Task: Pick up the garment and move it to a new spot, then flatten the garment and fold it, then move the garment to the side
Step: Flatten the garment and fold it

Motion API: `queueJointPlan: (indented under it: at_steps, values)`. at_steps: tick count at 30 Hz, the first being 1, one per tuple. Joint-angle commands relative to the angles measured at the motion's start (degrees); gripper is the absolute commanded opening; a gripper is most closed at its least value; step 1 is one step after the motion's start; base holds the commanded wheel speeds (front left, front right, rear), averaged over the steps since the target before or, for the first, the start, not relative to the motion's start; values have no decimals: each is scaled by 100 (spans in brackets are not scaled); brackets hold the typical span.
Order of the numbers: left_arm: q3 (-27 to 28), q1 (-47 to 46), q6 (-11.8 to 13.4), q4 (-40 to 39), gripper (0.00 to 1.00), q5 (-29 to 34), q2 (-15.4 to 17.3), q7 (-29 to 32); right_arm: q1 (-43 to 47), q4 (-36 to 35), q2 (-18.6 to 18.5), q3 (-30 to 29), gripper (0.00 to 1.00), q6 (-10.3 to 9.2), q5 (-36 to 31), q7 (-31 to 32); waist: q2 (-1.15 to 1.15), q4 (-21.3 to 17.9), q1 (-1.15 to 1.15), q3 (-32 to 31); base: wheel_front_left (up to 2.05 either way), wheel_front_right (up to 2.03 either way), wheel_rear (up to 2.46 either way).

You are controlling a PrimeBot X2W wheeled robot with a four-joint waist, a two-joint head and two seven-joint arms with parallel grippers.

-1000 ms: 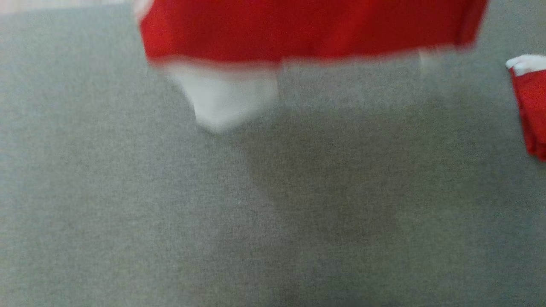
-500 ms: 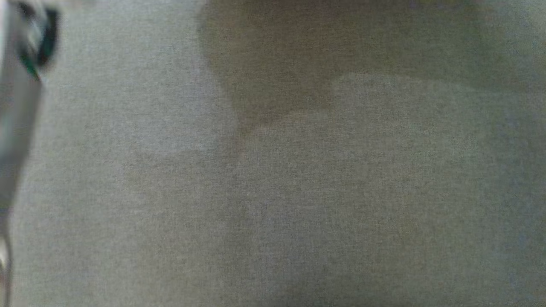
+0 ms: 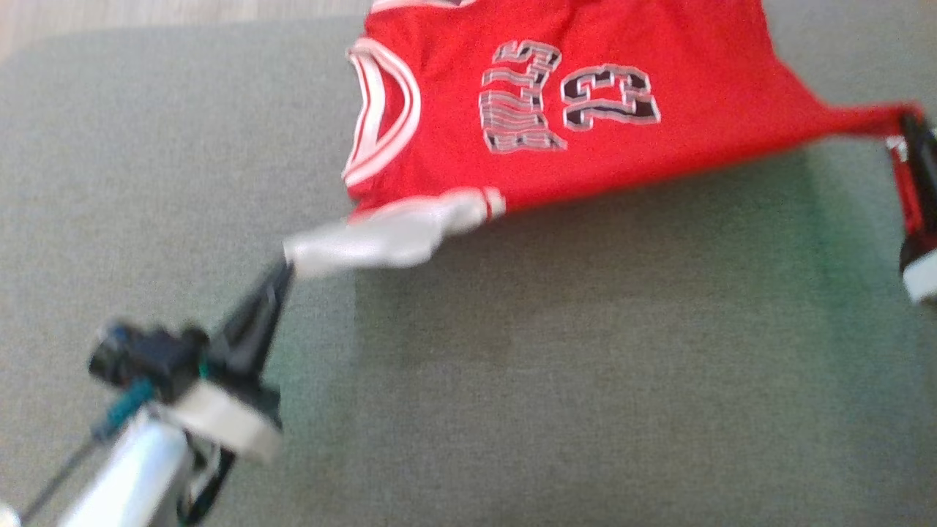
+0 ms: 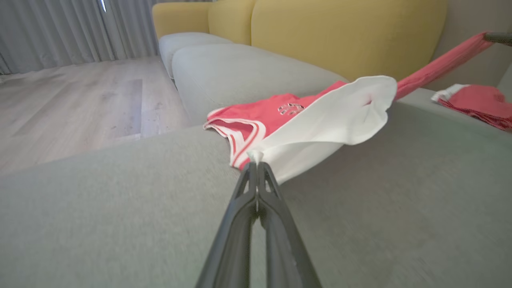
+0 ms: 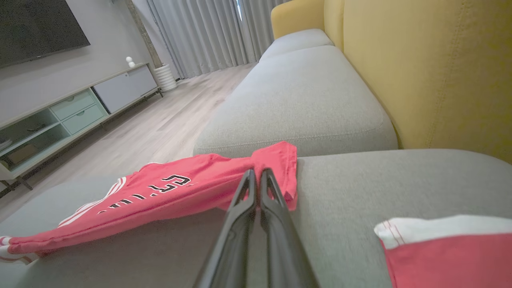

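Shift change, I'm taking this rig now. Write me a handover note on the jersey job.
Left gripper: fingers shut on the white part of the red jersey.
Right gripper: fingers shut on a red corner of it.
The red jersey is print up and stretched between both grippers, near edge lifted, far part resting on the grey sofa cushion. A second red garment lies on the robot's right.
Done: jersey grasped and spread.
Left: lay it flat, fold it, move it aside.
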Motion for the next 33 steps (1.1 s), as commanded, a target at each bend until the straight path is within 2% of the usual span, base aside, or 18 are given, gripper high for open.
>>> queueJointPlan:
  at_steps: [1, 6, 9, 12, 16, 21, 27, 33]
  values:
    - [207, -33, 62, -192, 0, 22, 303, -29, 225, -133, -246, -97, 0, 37, -17, -76, 0, -48, 2, -184, 0, 0, 0]
    - [3, 980, 285, -552, 0, -88, 366, 64, 1330, -428, -238, -402, 0, 37, -106, -77, 0, -77, 2, -494, 0, 0, 0]
    - [-126, 1417, 299, -701, 0, -197, 410, 175, 1929, -617, -263, -458, 0, 37, -87, -78, 0, -87, 2, -651, 0, 0, 0]
    - [-242, 1702, 261, -822, 0, -292, 476, 302, 2386, -805, -350, -479, 0, 37, -71, -78, 0, -92, 2, -729, 0, 0, 0]
    - [-183, 1744, 338, -988, 0, -335, 539, 328, 2640, -947, -332, -671, 0, 37, -72, -78, 0, -116, 2, -712, 0, 0, 0]
    - [-91, 1177, 332, -1072, 0, -178, 556, 356, 2462, -919, -178, -871, 0, 37, -156, -47, 0, -96, 2, -454, 0, 0, 0]
    - [-42, 103, 298, -834, 0, 130, 377, 400, 1864, -700, 26, -949, 0, 37, -253, 85, 0, -90, 2, -91, 0, 0, 0]
    - [-177, -1272, 131, -140, 0, 580, 60, 299, 1003, -336, 191, -861, 0, 37, -427, 256, 0, -79, 2, 349, 0, 0, 0]
